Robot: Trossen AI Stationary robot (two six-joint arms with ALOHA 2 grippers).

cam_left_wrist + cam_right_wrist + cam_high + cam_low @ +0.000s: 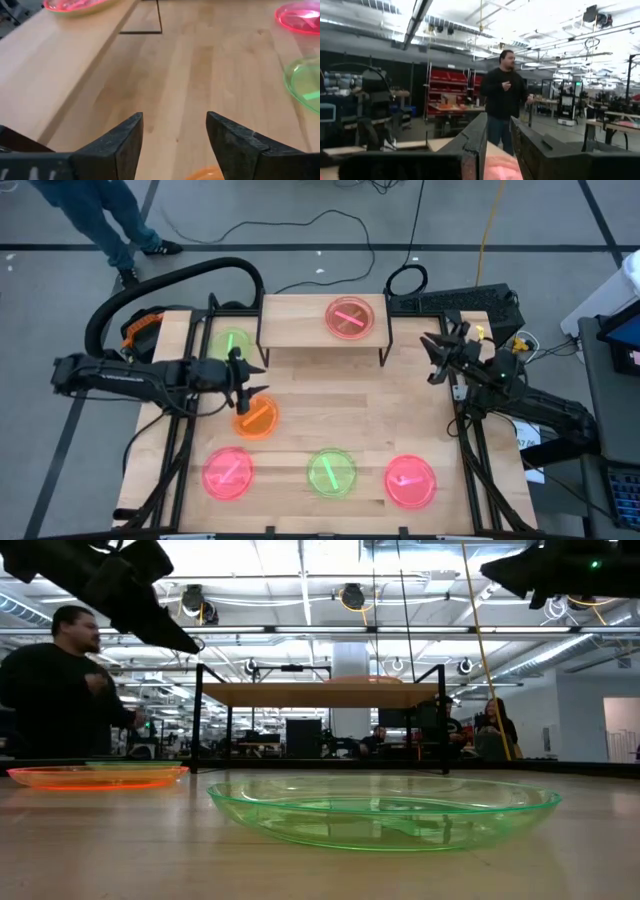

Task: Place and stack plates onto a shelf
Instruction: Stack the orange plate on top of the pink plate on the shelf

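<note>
- Left pincer (250, 385) hangs over the left side of the surface (400, 410), fingers spread wide and holding nothing. The orange plate (256, 419) lies flat on the wood right under it, not gripped.
- In the left wrist view both dark fingers (125, 142) stand apart with bare wood between them and just a sliver of orange at the bottom edge.
- Right pincer (437, 352) is parked up high at the far right edge of the surface. Its fingers sit close together with a narrow gap, and I can't tell if they're clamped on anything.
- The shelf (300, 320) stands at the far middle with a pink plate stacked on another plate (349, 318) on top.
- A green plate (231, 342) lies just left of the shelf.
- Near row, left to right: pink plate (228, 473), green plate (331, 472), pink plate (410, 480), all flat and well apart.
- A person (60, 690) stands in the room behind the surface.
</note>
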